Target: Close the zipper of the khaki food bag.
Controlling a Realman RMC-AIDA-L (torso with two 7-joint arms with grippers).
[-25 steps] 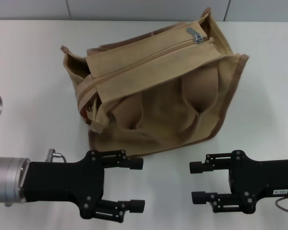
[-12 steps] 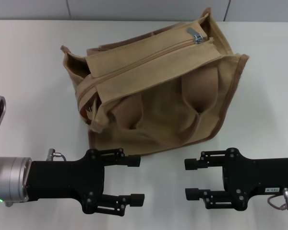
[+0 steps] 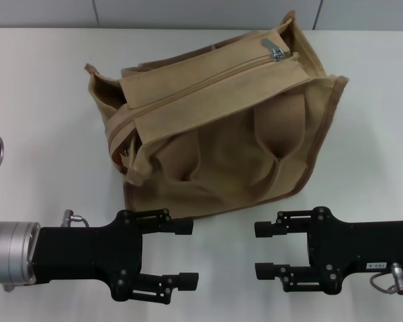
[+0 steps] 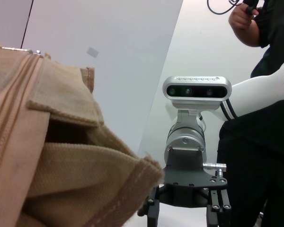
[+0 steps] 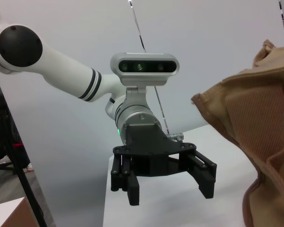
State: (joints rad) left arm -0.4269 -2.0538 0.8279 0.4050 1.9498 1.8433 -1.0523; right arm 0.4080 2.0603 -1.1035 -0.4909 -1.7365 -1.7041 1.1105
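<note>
The khaki food bag (image 3: 221, 127) stands on the white table at the centre back, its flat top panel tilted toward me. The zipper (image 3: 201, 82) runs along that panel, and its silver pull tab (image 3: 275, 51) sits at the bag's far right end. My left gripper (image 3: 188, 253) is open in front of the bag's left corner, apart from it. My right gripper (image 3: 260, 249) is open in front of the bag's right part, facing the left one. The bag also shows in the left wrist view (image 4: 42, 156) and in the right wrist view (image 5: 260, 132).
The white table (image 3: 40, 87) runs around the bag. A grey wall strip (image 3: 188, 12) lies behind it. In the left wrist view a person in black (image 4: 260, 85) stands behind the right arm.
Both grippers have drifted a little, the right one moving left and the left one slightly down. The bag and the pull tab have not moved.
</note>
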